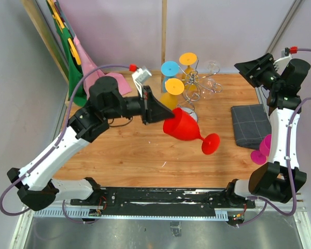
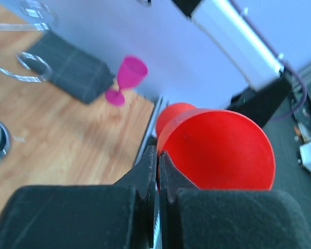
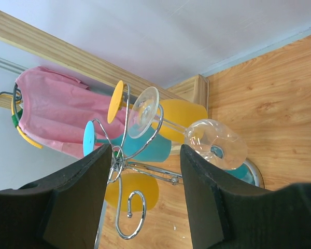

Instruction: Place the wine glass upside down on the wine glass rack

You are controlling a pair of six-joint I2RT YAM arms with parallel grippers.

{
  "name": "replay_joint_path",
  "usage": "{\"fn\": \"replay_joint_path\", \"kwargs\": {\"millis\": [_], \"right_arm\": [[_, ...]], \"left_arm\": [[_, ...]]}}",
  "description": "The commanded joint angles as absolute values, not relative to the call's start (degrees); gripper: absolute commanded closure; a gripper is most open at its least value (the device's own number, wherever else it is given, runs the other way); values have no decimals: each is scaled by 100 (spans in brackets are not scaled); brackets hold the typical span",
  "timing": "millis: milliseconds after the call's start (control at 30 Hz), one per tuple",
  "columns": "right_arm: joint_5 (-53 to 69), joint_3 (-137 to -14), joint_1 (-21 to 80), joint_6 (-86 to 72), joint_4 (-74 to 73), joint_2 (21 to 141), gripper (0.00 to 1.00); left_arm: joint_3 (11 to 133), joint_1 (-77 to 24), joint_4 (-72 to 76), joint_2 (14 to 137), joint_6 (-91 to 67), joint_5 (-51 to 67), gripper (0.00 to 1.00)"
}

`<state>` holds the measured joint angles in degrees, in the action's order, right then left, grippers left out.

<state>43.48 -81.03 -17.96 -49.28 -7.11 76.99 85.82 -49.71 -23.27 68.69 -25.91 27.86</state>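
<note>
- Glass (image 1: 184, 129): red, opaque, with a stem and a round foot. It is held at the rim, tilted steeply, bowl towards the left arm and foot pointing to the right and the near edge. It sits just in front of the rack, apart from it and not hung on it.
- Left tool (image 2: 158, 155): clenched on the glass. The two dark fingers (image 2: 145, 171) pinch the bowl's rim between them, one inside and one outside. The arm reaches in from the near left corner.
- Rack (image 1: 194, 85): chrome wire with curled arms, standing at the far middle of the tabletop. The left wrist view shows some of its curled arms and part of its mirrored base.
- Blue glass (image 1: 170, 68): hung on the rack, foot uppermost.
- Yellow glasses (image 1: 174, 86): two, hung on the rack with feet uppermost, one nearer and one farther back.
- Clear glass (image 3: 215, 142): on the right side of the rack, its foot caught in a wire curl and its bowl low by the base.
- Right tool (image 3: 144, 155): released, fingers partly open with nothing between them. It is raised at the far right and faces the rack.
- Cloth (image 1: 251, 124): grey, checked and folded, lying on the right of the tabletop.
- Magenta glass (image 1: 262, 150): upright at the right edge, just beside the cloth's near corner.
- Pink cloth (image 3: 46, 114): against the back wall, left of the rack.
- Tabletop (image 1: 124, 155): light wood.
</note>
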Motion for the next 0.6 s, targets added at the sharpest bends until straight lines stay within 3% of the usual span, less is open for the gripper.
{"fn": "replay_joint_path", "kwargs": {"millis": [0,200,567], "right_arm": [[4421,-8120,-1728,-4936,-366,7415,43],[4706,-8071,-1576,-5087,297,7270,43],[5777,-8065,-1001,-5861,2517,7309,40]], "left_arm": [[8344,-4033,-355,6811,-3609,4407,100],[8919,-3218,765,7367,-4391,5193,100],[8820,-1958,6497,8659,-9071,5564,100]]}}
